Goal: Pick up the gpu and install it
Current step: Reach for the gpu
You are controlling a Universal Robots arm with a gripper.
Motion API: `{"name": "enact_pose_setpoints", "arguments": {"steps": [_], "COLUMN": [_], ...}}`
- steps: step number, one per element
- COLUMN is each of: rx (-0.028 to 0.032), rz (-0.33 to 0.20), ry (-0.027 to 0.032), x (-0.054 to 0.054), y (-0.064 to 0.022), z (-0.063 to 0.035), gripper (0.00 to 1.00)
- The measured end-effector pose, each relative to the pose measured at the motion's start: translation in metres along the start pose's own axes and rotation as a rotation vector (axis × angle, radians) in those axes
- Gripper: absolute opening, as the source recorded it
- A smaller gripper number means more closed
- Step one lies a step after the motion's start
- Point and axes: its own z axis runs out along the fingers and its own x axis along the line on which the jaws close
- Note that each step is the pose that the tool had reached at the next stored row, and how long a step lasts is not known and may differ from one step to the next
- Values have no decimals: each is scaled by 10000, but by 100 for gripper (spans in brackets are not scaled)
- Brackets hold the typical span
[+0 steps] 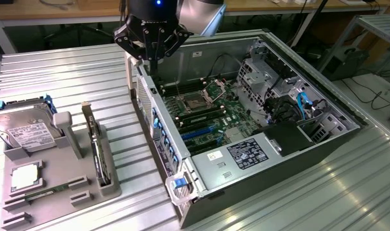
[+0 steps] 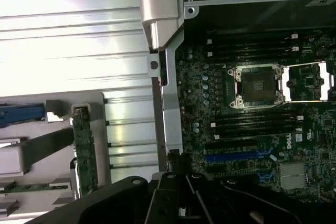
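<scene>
While 1 gripper (image 1: 154, 67) hangs closed over 1 open metal case (image 1: 201, 57), 1 gpu (image 1: 100, 154), thin flat green board, stands edgewise in 1 grey holder (image 1: 60, 192) on ribbed tabletop (image 1: 73, 72); well apart.

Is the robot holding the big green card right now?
No, the gpu stands on edge in the grey holder beside the case, apart from the fingers above the case's rim.

One gpu (image 1: 100, 154), one hard drive (image 1: 25, 130), one RAM stick (image 1: 44, 194), one open computer case (image 1: 298, 169), one gray tray (image 1: 60, 211)
</scene>
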Motion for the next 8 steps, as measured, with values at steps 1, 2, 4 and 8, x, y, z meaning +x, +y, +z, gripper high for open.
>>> {"name": "enact_pose_setpoints", "arguments": {"steps": [1, 2, 4, 8], "rx": [0, 0, 0, 0], "rz": [0, 0, 0, 0], "ry": [1, 0, 1, 0], "x": [5, 8, 17, 36], "y": [0, 0, -1, -2], "z": [0, 0, -1, -1], "gripper": [11, 11, 11, 11]}}
